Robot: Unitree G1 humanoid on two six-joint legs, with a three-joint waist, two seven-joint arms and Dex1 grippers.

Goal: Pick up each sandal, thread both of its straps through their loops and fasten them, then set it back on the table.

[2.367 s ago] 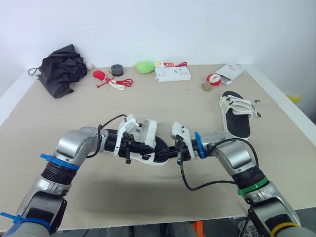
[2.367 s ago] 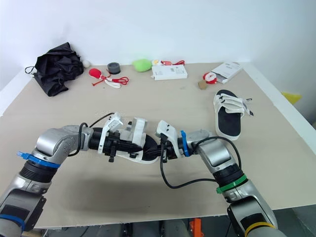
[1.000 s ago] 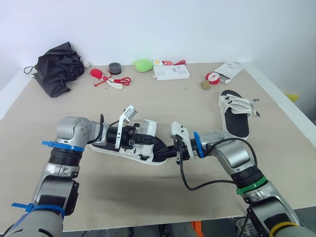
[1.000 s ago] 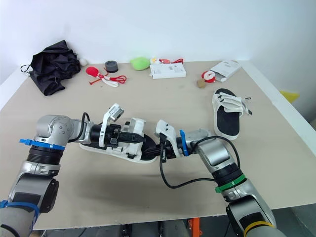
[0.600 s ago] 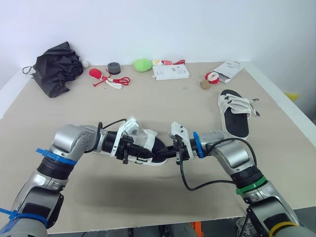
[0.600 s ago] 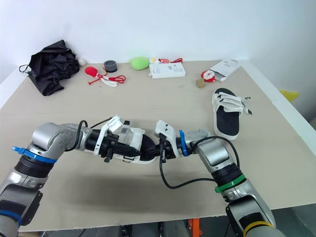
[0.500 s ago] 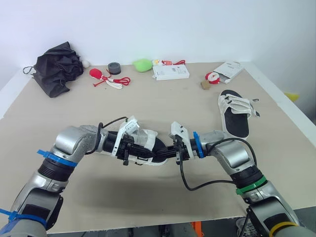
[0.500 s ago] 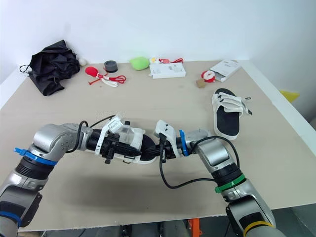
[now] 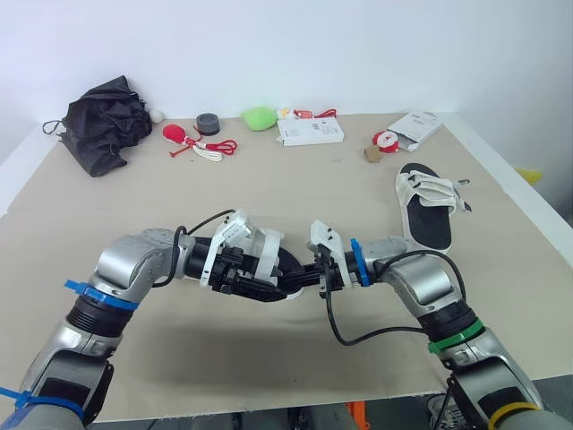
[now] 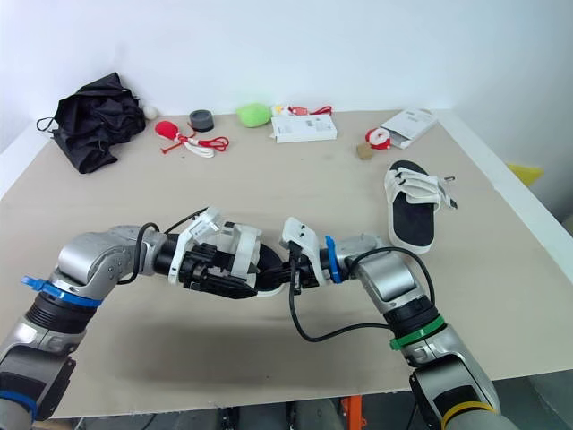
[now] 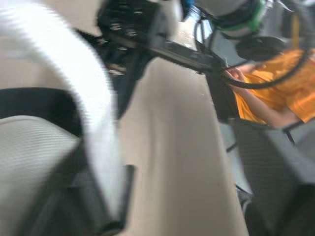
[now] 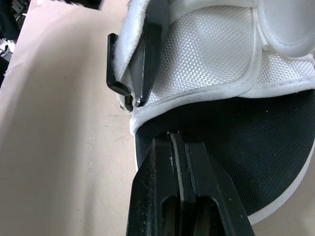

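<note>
Centre frame, the sandal [image 9: 266, 249] lies between both arms over the bench [image 9: 295, 184]. The right end effector [image 12: 173, 140] is pressed together on its black footbed [image 12: 275, 157]. The left end effector [image 9: 251, 285] is at a strap [image 11: 93, 98], and its jaws are opening. If the sandal twists, the strap could miss its loop.

Room bounded at the rear by a plain white wall [image 9: 358, 45], unmarked and without fittings. Principal furniture: one large rectangular surface [image 9: 313, 188], topped in matt beige board, with a white border [image 9: 512, 179] running along its left and right sides. Beyond the right border, low against the wall, a yellow object [image 9: 531, 178], kind indeterminate. Below the front edge, an orange item [image 9: 358, 414], partly hidden. Grey floor [image 10: 551, 399] visible at the near right corner. Lighting even and diffuse across wall and board.
</note>
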